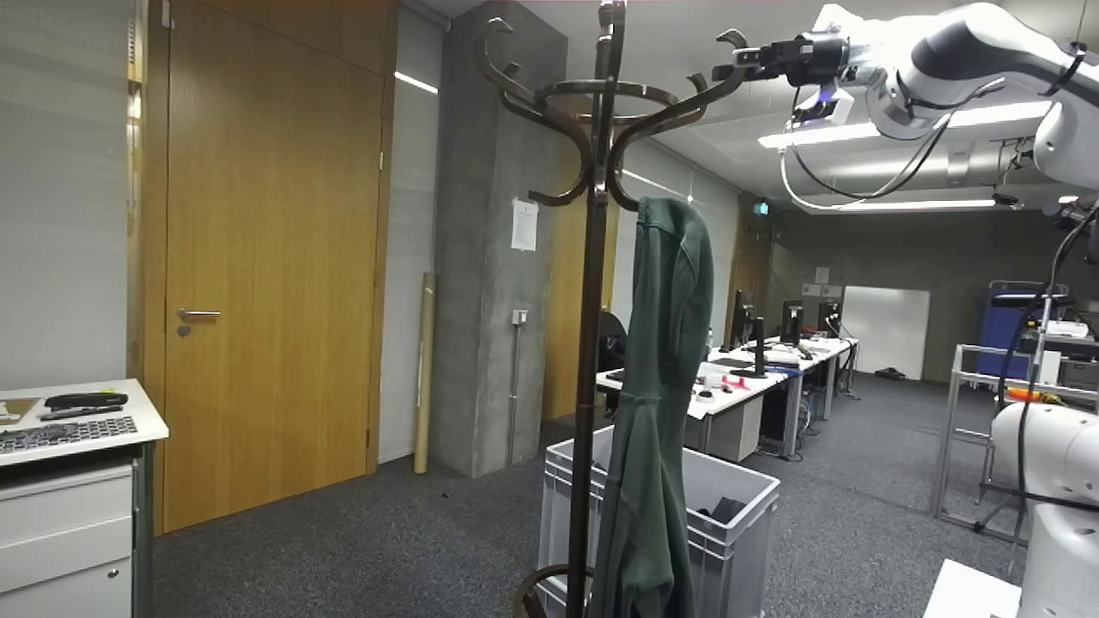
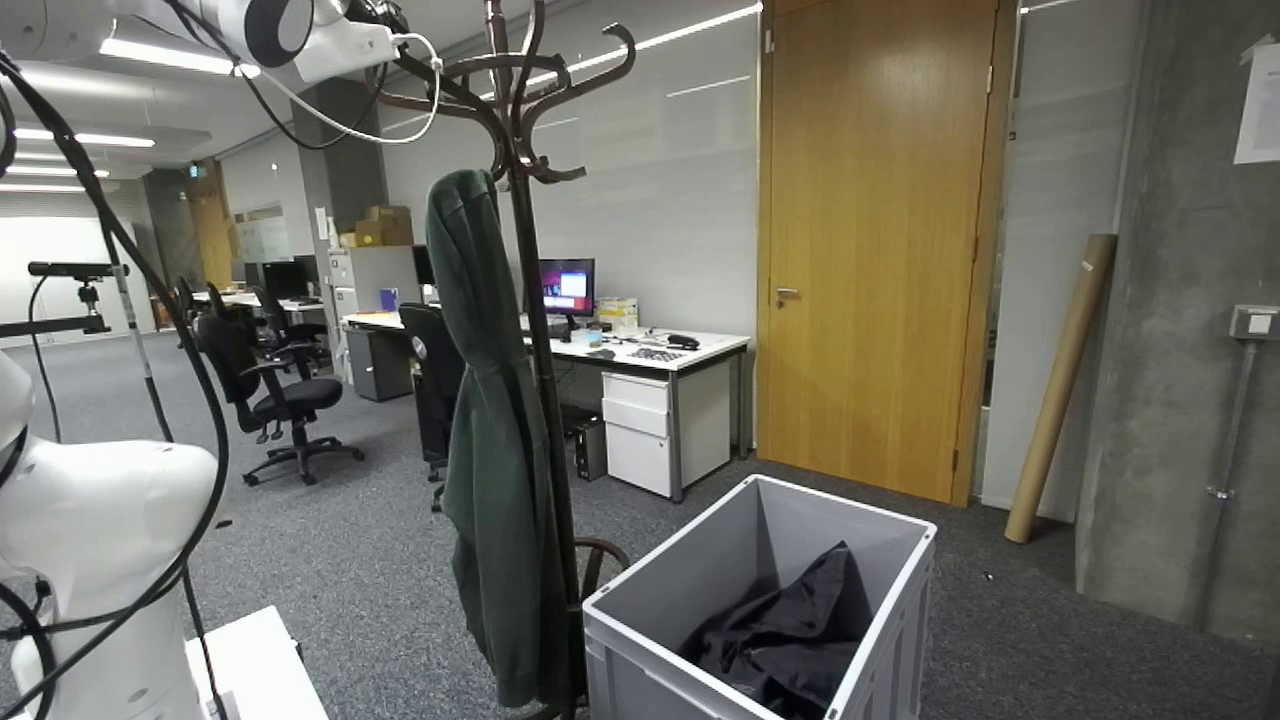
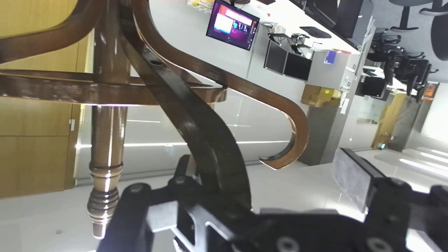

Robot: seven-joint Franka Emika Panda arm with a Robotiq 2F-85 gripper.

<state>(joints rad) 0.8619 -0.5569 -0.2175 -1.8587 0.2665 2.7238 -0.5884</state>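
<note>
Where the coat rack (image 1: 591,343) stands: left of my gripper (image 3: 264,159) in an exterior view, reaching well below it.
Green garment (image 1: 661,386): on the rack, below-left of my hand.
Crate (image 1: 734,549): well below me.
Hook (image 3: 213,140): between my fingers (image 3: 350,179), wrist view; contact unclear.
Jaws: wide apart.

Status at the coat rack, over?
Tool open. Curved hook right at it, contact unclear. Green garment hangs lower on coat rack, likely not in the way.
</note>
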